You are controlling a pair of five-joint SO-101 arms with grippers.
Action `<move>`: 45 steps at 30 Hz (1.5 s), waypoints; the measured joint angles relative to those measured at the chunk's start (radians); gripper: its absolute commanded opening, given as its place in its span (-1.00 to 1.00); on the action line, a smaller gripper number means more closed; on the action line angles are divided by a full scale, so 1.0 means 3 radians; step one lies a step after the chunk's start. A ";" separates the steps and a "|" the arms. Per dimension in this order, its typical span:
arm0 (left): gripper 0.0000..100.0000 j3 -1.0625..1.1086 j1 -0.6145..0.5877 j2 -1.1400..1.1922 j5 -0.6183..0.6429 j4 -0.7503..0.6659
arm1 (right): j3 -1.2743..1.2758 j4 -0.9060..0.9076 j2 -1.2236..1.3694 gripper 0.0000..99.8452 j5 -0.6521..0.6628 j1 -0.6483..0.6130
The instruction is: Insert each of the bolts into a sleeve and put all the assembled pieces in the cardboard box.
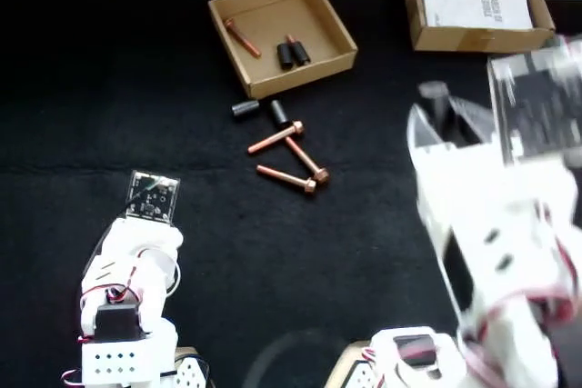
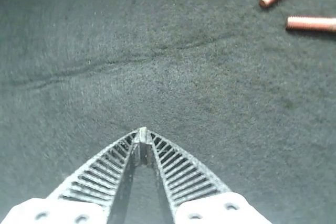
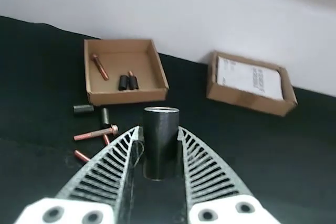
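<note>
held sleeve: dark metal sleeve (image 3: 160,145), hollow, shiny rim on top, standing upright. Its bottom end is tucked down between the fingers, so that bit's cut off.
right hand: the right hand (image 3: 159,128) is clamped on the sleeve, one finger on each side, up in the air above the desk (image 3: 294,150).
left hand: the left hand (image 2: 143,131) has its fingertips pressed together with nothing in them, low over the black cloth.
loose stuff: three copper bolts (image 1: 285,159) lie bunched on the desk just in front of the cardboard box (image 1: 300,74). A grey sleeve (image 1: 245,108) and a black sleeve (image 1: 278,112) lie between them and the box.
in the box: a lone bolt (image 1: 243,37) plus two dark pieces (image 1: 293,52) side by side. Can't tell if those have bolts in them.
off to the side: a second box (image 1: 477,38) with a paper sheet (image 1: 477,2) in it.
hard to see: from the high view the right arm (image 1: 500,224) is mostly a white blur.
</note>
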 measured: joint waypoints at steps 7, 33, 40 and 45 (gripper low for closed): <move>-0.96 -0.0343 0.0281 0.0000 -0.0199 0.0425 | 0.1161 0.0000 -0.1217 -0.99 0.0000 0.0670; -0.95 -0.4378 0.1084 0.4751 -0.0951 0.1729 | 0.4649 -0.1591 -0.3621 -0.99 -0.0005 0.3314; -0.95 -0.4997 0.1586 0.5585 -0.1371 0.1729 | 0.5340 -0.2317 -0.3621 -0.99 -0.0010 0.3892; -0.95 -0.5360 0.1759 0.6189 -0.1632 0.1729 | 0.5979 -0.3053 -0.3621 -0.99 -0.0015 0.4204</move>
